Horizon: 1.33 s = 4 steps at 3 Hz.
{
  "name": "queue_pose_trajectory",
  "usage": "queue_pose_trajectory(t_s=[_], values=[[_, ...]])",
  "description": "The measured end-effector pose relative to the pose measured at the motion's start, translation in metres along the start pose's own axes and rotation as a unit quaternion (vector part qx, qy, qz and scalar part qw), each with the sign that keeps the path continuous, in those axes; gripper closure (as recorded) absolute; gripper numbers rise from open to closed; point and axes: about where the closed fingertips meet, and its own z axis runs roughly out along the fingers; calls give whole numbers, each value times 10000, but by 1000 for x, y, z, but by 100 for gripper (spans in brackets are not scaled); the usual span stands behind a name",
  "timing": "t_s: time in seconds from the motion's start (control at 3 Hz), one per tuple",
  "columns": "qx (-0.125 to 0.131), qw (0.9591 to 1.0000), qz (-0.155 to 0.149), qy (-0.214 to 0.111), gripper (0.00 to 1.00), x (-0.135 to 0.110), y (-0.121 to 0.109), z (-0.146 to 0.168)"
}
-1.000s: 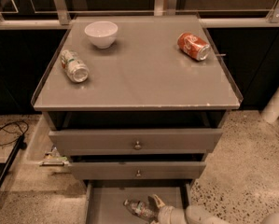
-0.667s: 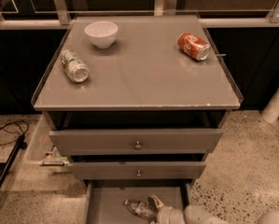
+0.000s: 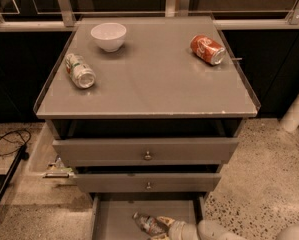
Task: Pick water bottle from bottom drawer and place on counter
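The water bottle (image 3: 146,223) lies on its side on the flat grey floor of the open bottom drawer (image 3: 114,219), at the lower edge of the camera view. My gripper (image 3: 164,227) reaches into the drawer from the lower right and is right at the bottle's right end, touching or nearly touching it. The white arm (image 3: 214,231) behind it runs off the bottom edge. The counter (image 3: 154,84) is the glossy grey top of the cabinet, high above the drawer.
On the counter lie a silver-green can (image 3: 79,70) at the left, an orange-red soda can (image 3: 207,49) at the back right, and a white bowl (image 3: 108,36) at the back. Two upper drawers (image 3: 148,155) stick out slightly. A black cable (image 3: 6,139) lies on the floor at left.
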Motion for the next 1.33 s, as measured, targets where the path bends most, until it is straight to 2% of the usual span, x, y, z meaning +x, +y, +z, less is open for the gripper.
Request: queue_pose_trajectory(t_s=[0.67,1.0,1.33], values=[[-1,10000,0,0,89,0,0,0],[-27,10000,15,12,100,-3,3,-2],[-99,9999,27,-70,100,-16,5,-28]])
